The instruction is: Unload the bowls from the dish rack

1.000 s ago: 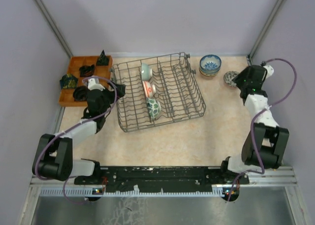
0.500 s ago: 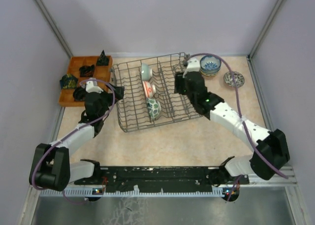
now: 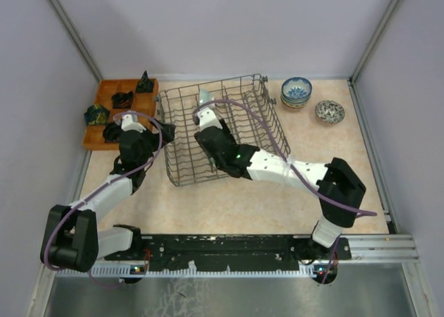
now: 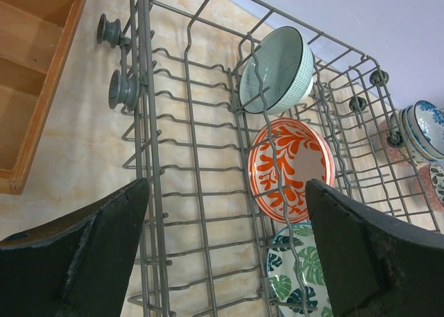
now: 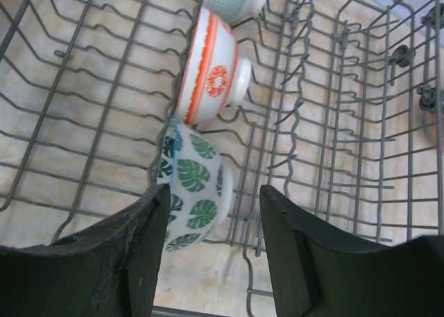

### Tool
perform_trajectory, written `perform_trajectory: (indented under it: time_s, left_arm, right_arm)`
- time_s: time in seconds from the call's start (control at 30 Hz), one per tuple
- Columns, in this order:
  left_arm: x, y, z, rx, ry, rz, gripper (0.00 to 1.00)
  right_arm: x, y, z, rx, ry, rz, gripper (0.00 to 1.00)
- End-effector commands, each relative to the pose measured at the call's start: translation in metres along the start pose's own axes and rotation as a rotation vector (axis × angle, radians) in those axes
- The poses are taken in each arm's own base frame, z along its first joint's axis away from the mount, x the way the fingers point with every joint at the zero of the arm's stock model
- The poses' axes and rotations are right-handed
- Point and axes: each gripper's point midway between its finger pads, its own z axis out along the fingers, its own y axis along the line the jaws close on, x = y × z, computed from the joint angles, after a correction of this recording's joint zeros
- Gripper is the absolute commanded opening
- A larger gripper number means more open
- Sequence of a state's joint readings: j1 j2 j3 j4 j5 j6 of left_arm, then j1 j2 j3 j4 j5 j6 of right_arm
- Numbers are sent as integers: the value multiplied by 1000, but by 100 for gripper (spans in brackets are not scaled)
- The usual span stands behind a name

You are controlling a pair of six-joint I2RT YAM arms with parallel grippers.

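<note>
The right gripper [image 5: 215, 190] is half open and empty, lined up over the leaf-print bowl [image 5: 194, 185], apparently to grasp it. The left gripper [image 4: 227, 189], also open and empty, hovers at the dish rack [image 4: 149, 123] wall. Beyond, a red-and-white bowl [image 5: 211, 71] and a pale green bowl [image 4: 277, 67] stand on edge between tines.

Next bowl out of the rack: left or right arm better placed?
Right. Its pincer hangs open over the dish rack, with the leaf-pattern bowl lined up between its jaws, so it likely only needs to drop and close. The left pincer, also open, sits at the rack's left rim.
</note>
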State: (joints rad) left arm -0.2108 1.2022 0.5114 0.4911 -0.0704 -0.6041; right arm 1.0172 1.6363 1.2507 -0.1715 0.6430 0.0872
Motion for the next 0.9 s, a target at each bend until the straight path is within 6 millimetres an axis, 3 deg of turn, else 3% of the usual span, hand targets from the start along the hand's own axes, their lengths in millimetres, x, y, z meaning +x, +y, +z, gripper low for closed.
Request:
perform_trajectory:
  time_s: [0.0,0.27,0.87]
  left_arm:
    - [-9,-2,-3,9,-25,12,99]
    - [-10,1,-5,1,-31,9,99]
    - [-16,16,-11,-64,-66,-5,99]
  right_arm:
    - [-18,16,2,32,-34,-45,55]
    - [-2,36,13,68,11,-139,51]
    - [11,34,21,353,23,-360,38]
